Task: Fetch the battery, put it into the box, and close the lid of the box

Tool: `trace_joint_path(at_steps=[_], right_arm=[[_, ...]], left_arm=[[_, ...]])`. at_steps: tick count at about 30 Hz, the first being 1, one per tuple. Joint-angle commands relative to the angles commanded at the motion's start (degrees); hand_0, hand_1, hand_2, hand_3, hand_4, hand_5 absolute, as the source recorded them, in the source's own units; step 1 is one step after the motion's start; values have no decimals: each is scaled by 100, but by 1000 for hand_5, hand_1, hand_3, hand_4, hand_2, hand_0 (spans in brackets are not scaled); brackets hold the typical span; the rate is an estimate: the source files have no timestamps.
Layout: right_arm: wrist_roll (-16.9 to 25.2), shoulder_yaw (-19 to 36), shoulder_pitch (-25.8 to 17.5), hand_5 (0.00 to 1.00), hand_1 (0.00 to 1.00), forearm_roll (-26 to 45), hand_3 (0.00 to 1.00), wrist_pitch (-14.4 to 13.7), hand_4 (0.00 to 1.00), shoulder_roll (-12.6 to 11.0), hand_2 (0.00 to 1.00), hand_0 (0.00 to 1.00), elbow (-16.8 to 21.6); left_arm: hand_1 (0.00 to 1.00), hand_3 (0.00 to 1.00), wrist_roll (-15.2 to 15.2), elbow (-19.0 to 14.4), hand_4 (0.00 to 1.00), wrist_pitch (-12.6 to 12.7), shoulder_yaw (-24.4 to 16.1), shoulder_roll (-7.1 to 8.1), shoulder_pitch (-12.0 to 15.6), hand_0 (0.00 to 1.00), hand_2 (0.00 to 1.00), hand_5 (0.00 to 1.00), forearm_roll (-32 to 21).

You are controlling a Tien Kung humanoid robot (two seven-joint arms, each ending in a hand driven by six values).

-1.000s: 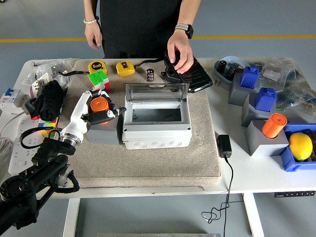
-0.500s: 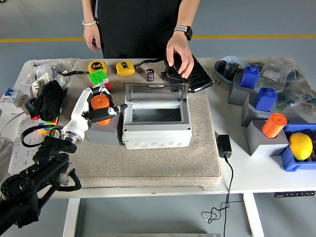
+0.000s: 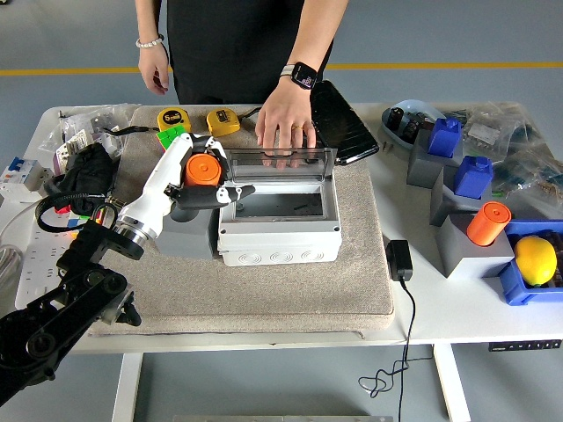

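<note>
My left hand (image 3: 214,176) is shut on the orange battery (image 3: 203,169) and holds it in the air, just left of the grey box (image 3: 280,236). The box stands on the beige mat (image 3: 264,290) with its interior showing. Its clear lid (image 3: 280,164) stands upright at the back. A person's hand (image 3: 283,130) rests on the lid's top edge. The grey holder block (image 3: 192,227) sits below my hand, against the box's left wall. My right arm is out of view.
Two yellow tape measures (image 3: 174,119) (image 3: 223,121) and a colour cube (image 3: 171,136) lie behind my hand. A black flat device (image 3: 339,123) leans at the back. A power adapter (image 3: 399,260) lies right of the mat. Grey holders with blue and orange parts (image 3: 488,222) and a lemon (image 3: 537,260) fill the right side.
My left hand lifted the orange battery out of the grey holder and carried it up and right toward the box. The person's hand moved from the black device to the lid.
</note>
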Motion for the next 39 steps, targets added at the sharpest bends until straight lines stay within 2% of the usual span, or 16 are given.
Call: trace_joint_path(at_steps=[6, 8, 9, 10, 13, 17, 20, 21, 26, 27, 32, 33, 35, 38, 39], right_arm=[[4, 6, -1, 585, 675, 12, 641, -6, 998, -14, 679, 714, -6], [6, 12, -2, 585, 675, 12, 641, -8, 998, -19, 679, 714, -5], [8, 14, -4, 581, 673, 10, 639, -9, 998, -21, 678, 713, -3], [9, 14, -5, 581, 673, 8, 639, -9, 998, -23, 678, 713, -2], [11, -18, -11, 581, 673, 12, 639, -11, 998, -30, 678, 713, -3], [13, -72, -11, 578, 673, 32, 637, -14, 998, -37, 678, 712, -6], [15, -124, 6, 578, 673, 41, 637, -15, 998, -44, 678, 712, 0], [15, -133, 12, 575, 673, 37, 637, -15, 996, -45, 676, 713, 2], [20, -168, 45, 575, 673, 23, 637, -20, 996, -53, 676, 713, 23], [20, -179, 47, 574, 673, 25, 635, -21, 995, -54, 676, 712, 21], [19, -223, 44, 574, 673, 24, 635, -23, 995, -65, 676, 712, 22], [19, -224, 43, 574, 672, 18, 634, -23, 995, -66, 676, 711, 24], [18, -227, 42, 574, 672, -4, 634, -23, 995, -69, 676, 711, 32], [17, -233, 43, 574, 672, -35, 634, -23, 995, -69, 676, 711, 48], [16, -228, 41, 574, 672, -50, 634, -24, 994, -69, 676, 714, 55]], left_arm=[[2, 118, 396, -9, 948, 241, 510, 4, -290, 15, 71, 3, 839], [2, 118, 674, -6, 948, 461, 723, -30, -446, 15, 71, 3, 1148], [2, 117, 794, -9, 998, 551, 802, -46, -507, 18, 73, 2, 1293], [2, 117, 901, -11, 998, 614, 870, -61, -565, 18, 73, 2, 1425], [2, 117, 1268, 34, 998, 684, 1135, -152, -830, 18, 73, 2, 1732], [2, 122, 1582, 151, 998, 675, 1505, -320, -1179, 20, 73, 5, 1940], [2, 122, 1643, 296, 998, 659, 1826, -496, -1484, 20, 73, 5, 2054], [5, 129, 1647, 327, 998, 649, 1886, -528, -1544, 24, 73, 64, 2078], [5, 129, 1587, 625, 998, 613, 2399, -787, -1972, 24, 73, 64, 2082], [9, 134, 1587, 692, 998, 614, 2493, -832, -2043, 29, 79, 154, 2125], [9, 134, 1631, 1124, 998, 608, 2867, -1068, -2358, 29, 79, 154, 2272], [18, 147, 1650, 1222, 998, 585, 2915, -1115, -2409, 41, 86, 318, 2228], [18, 147, 1663, 1424, 998, 566, 2981, -1204, -2497, 41, 86, 318, 2111], [18, 147, 1805, 1705, 998, 523, 3018, -1327, -2600, 41, 86, 318, 2213], [27, 168, 1865, 1757, 998, 506, 3015, -1353, -2623, 48, 97, 436, 2243]])
